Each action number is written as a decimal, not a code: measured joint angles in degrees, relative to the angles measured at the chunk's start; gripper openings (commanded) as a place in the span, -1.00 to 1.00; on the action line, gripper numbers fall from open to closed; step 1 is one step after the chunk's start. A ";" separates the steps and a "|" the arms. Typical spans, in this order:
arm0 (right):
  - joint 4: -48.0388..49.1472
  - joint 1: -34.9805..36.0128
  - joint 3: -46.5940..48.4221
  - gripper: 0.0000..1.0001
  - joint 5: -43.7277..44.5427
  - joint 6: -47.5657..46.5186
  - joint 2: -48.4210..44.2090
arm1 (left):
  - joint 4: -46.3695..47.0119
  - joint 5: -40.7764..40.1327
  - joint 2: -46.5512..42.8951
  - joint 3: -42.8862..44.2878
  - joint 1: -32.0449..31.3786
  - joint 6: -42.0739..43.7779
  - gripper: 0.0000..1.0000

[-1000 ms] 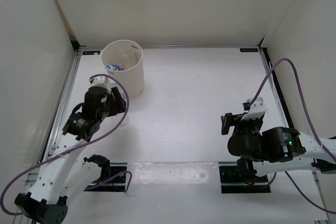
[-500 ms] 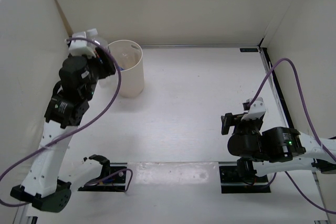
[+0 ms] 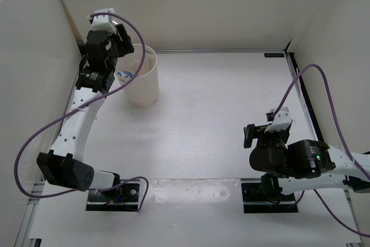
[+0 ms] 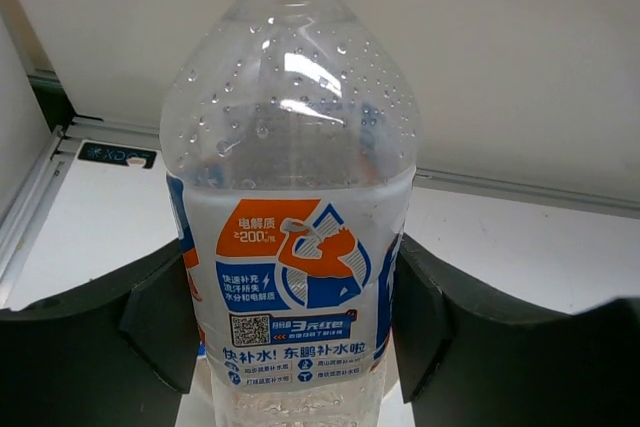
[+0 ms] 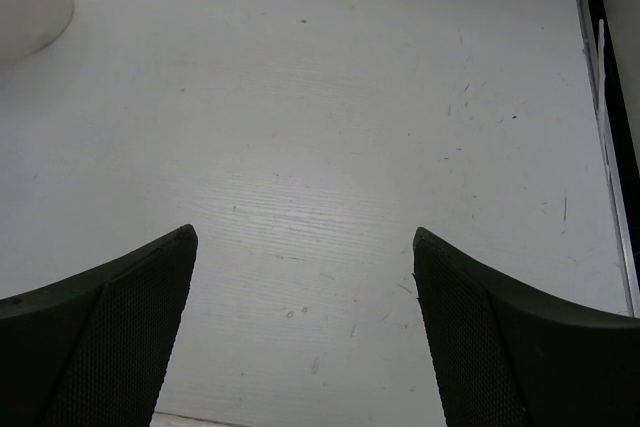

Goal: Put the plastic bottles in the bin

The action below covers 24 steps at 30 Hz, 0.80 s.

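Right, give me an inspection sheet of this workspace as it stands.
Surface: white table, faint scuffs.
Job's things: cream bin upright at far left; a blue-labelled bottle lies inside it; a clear bottle with a white cap and white-blue-orange label is held in the left arm's grip.
Clutter: nothing seen.
Grippers: left gripper shut on the clear bottle, raised at the bin's left rim; right gripper open and empty, low over the table.
Cables: a purple cable loops off each arm; no snag visible.
Surroundings: white walls on three sides.
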 measured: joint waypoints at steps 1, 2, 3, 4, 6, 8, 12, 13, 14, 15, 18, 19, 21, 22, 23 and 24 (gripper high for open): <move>0.00 0.00 0.00 0.80 0.00 -0.02 -0.15 | 0.57 0.50 1.05 0.00 0.22 -0.07 0.49; 0.00 0.00 0.00 0.80 0.00 -0.04 -0.22 | 1.31 0.94 2.12 -0.09 0.48 -0.20 0.52; 0.00 0.00 0.00 0.80 0.00 -0.04 -0.24 | 2.19 1.49 2.82 -0.44 0.63 -0.24 0.52; 0.00 0.00 0.00 0.80 0.00 -0.07 -0.22 | 3.30 1.97 3.28 -1.11 0.68 -0.39 0.55; 0.00 0.00 0.00 0.80 0.00 -0.07 -0.22 | 5.53 2.84 3.58 -3.10 0.68 -0.55 0.55; 0.00 0.00 0.00 0.80 0.00 -0.07 -0.22 | 7.06 3.65 3.91 -4.63 0.70 -0.76 0.57; 0.00 0.00 0.00 0.80 0.00 -0.07 -0.22 | 9.27 4.81 4.72 -6.49 0.72 -0.87 0.63; 0.00 0.00 0.00 0.80 -0.02 -0.09 -0.22 | 9.90 4.98 4.87 -7.04 0.74 -0.85 0.66; 0.00 0.00 0.00 0.80 -0.02 -0.09 -0.22 | 10.14 5.05 4.96 -7.45 0.79 -0.79 0.66; 0.00 0.00 0.00 0.80 -0.02 -0.09 -0.22 | 10.36 5.16 5.05 -7.80 0.83 -0.70 0.69; 0.00 0.00 0.00 0.80 -0.02 -0.09 -0.22 | 11.28 5.22 5.86 -7.87 1.01 -0.20 0.71; 0.00 0.00 0.00 0.80 0.00 -0.09 -0.22 | 11.32 5.22 6.12 -7.85 1.07 -0.11 0.71; 0.00 0.00 0.00 0.80 -0.02 -0.09 -0.22 | 11.39 5.22 6.67 -7.85 1.07 0.26 0.73; 0.00 0.00 0.00 0.80 0.00 -0.09 -0.22 | 11.37 5.22 6.91 -7.87 1.09 0.37 0.73; 0.00 0.00 0.00 0.80 0.00 -0.09 -0.22 | 11.34 5.20 7.10 -7.87 1.11 0.48 0.73; 0.00 0.00 0.00 0.80 -0.02 -0.09 -0.22 | 11.50 5.20 7.23 -7.91 1.11 0.57 0.76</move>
